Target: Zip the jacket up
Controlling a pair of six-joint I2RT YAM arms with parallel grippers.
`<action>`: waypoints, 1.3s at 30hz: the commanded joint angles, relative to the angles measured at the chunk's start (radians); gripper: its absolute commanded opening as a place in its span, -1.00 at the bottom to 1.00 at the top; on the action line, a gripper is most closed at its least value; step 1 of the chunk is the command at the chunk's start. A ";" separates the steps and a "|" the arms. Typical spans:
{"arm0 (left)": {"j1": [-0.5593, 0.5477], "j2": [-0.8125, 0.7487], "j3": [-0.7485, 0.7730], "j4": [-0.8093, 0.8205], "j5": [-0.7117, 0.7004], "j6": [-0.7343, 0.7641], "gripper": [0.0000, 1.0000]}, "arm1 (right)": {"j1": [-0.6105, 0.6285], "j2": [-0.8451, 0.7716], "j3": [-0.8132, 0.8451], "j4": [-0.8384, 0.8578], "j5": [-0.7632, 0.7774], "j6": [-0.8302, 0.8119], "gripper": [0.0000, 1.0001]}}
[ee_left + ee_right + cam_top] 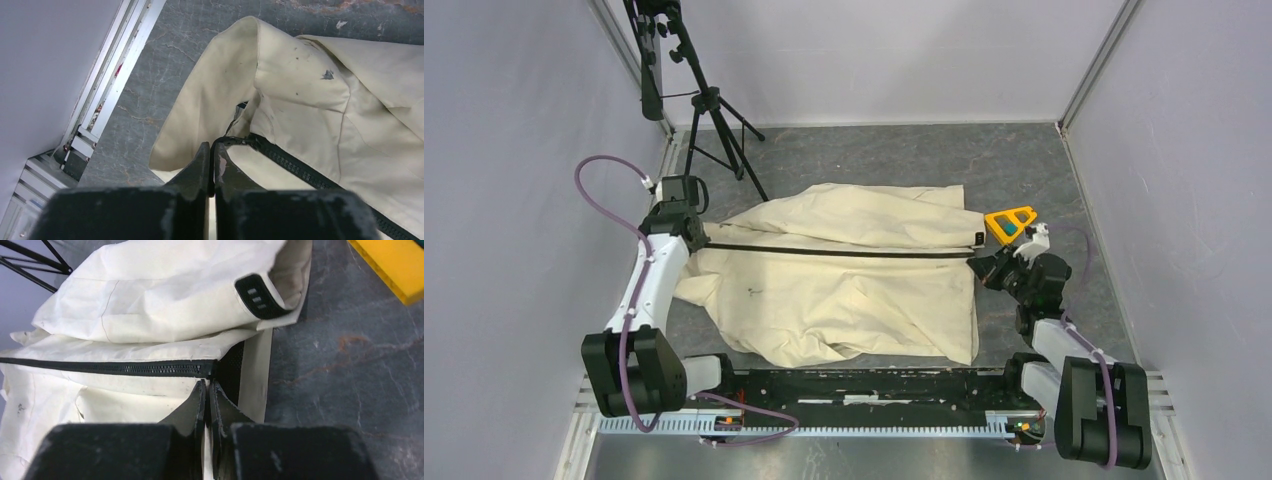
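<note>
The cream jacket (pixel 824 290) lies spread flat, its dark zipper (pixel 844 252) running left to right in a taut line between my two grippers. My left gripper (pixel 702 238) is at the zipper's left end. In the left wrist view its jaws (pixel 211 147) are shut on a thin dark strip that curves in from the zipper (pixel 300 167). My right gripper (pixel 980 268) is at the right end, by the hem. In the right wrist view its jaws (pixel 207 386) are shut on the jacket's edge just below the zipper's end (pixel 200 368). A small black tag (pixel 260 296) sits on the sleeve's cuff.
A yellow object (pixel 1011 222) lies on the grey table just beyond the jacket's right edge, close to my right gripper. A black tripod (pixel 714 110) stands at the back left. Purple-grey walls close in both sides.
</note>
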 commanded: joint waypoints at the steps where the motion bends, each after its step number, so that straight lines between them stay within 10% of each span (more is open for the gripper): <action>1: 0.048 -0.035 0.007 0.079 -0.112 0.033 -0.63 | 0.030 0.002 0.123 -0.122 0.150 -0.162 -0.57; 4: 0.048 -0.085 -0.021 0.109 0.010 -0.010 0.18 | 0.057 -0.023 0.219 -0.305 0.247 -0.251 0.08; 8: 0.038 -0.156 -0.033 0.145 0.197 -0.046 0.62 | 0.136 -0.073 0.349 -0.535 0.399 -0.345 0.52; 12: -0.025 -0.240 -0.005 0.177 0.414 -0.047 0.72 | 0.255 -0.157 0.437 -0.684 0.475 -0.411 0.70; 18: -0.304 -0.441 0.001 0.294 0.748 0.045 0.90 | 0.292 -0.293 0.670 -0.784 0.158 -0.389 0.94; 24: -0.354 -0.656 0.004 0.517 1.037 -0.045 0.97 | 0.293 -0.319 0.942 -0.773 -0.002 -0.291 0.96; 33: -0.354 -0.819 0.173 0.566 0.899 -0.040 0.99 | 0.293 -0.408 1.280 -0.945 0.273 -0.397 0.96; 39: -0.354 -0.855 0.212 0.534 0.726 -0.097 0.99 | 0.293 -0.548 1.216 -0.882 0.511 -0.386 0.96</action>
